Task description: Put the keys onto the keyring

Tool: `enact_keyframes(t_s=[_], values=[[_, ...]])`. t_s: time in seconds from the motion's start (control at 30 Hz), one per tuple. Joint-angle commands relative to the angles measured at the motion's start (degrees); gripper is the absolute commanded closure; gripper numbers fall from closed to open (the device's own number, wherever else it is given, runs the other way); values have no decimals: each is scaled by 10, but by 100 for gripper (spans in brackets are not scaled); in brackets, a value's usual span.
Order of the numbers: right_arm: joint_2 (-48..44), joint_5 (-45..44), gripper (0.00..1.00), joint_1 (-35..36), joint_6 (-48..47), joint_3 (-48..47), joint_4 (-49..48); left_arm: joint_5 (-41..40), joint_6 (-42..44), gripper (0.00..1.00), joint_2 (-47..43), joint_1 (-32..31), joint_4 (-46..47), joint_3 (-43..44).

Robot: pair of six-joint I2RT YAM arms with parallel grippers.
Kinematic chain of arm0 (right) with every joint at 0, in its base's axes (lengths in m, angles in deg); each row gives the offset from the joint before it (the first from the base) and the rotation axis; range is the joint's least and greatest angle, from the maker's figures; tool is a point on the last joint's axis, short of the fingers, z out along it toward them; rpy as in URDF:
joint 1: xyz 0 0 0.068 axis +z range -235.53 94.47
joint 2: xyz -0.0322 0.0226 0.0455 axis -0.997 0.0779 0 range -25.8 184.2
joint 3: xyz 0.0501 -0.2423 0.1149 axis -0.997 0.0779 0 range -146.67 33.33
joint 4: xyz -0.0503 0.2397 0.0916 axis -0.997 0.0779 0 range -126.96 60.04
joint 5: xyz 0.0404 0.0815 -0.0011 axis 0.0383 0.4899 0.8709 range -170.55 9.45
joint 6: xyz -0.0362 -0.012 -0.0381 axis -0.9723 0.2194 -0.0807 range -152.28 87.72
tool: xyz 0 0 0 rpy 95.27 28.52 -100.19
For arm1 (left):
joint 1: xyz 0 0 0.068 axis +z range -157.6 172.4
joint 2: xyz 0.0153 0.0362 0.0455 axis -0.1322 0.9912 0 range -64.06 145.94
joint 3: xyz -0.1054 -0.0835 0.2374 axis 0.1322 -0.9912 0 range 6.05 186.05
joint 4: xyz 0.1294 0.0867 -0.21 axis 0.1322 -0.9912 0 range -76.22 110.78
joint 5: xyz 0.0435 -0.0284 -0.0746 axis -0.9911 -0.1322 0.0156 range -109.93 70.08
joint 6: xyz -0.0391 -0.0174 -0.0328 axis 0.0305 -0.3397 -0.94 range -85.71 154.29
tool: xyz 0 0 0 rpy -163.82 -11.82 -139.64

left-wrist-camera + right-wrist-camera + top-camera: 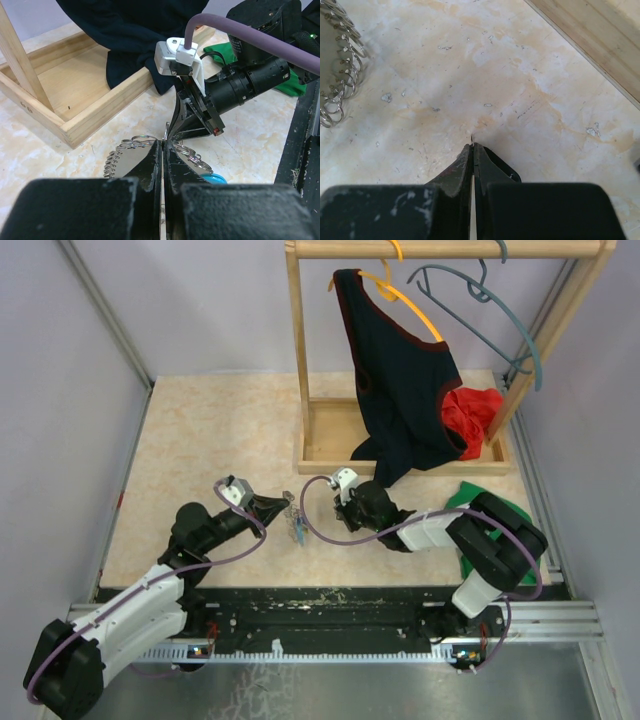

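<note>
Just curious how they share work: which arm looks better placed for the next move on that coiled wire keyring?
Probably the right arm. The left arm has jaws seemingly shut on the grey coiled-wire keyring, steadying it; the right's shut jaws sit just beside the coil, gripping a black-headed key.

A dark garment (pixel 400 380) on a yellow hanger (pixel 410 307) hangs from the wooden rack (pixel 440 249) beside a grey-blue hanger (pixel 515 325).
</note>
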Motion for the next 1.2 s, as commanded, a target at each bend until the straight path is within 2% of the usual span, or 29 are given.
enact_keyframes(t_s=[0.0, 0.2, 0.53, 0.8, 0.97, 1.17], values=[[-2, -8, 100, 0, 6, -13, 4, 9, -5, 99, -9, -1, 30, -4], [-55, 29, 100, -2, -10, -7, 23, 29, -9, 99, 5, -1, 59, -7], [-199, 159, 100, -1, -97, -37, 158, 74, -8, 99, 58, 0, 148, -13], [-293, 177, 100, -2, -86, -51, 181, 145, -9, 99, 103, 17, 216, -1], [-300, 208, 100, -1, -139, -104, 258, 196, -11, 99, 122, 37, 202, 18], [-316, 220, 100, 3, -208, -108, 251, 225, 25, 99, 120, 40, 112, 50]])
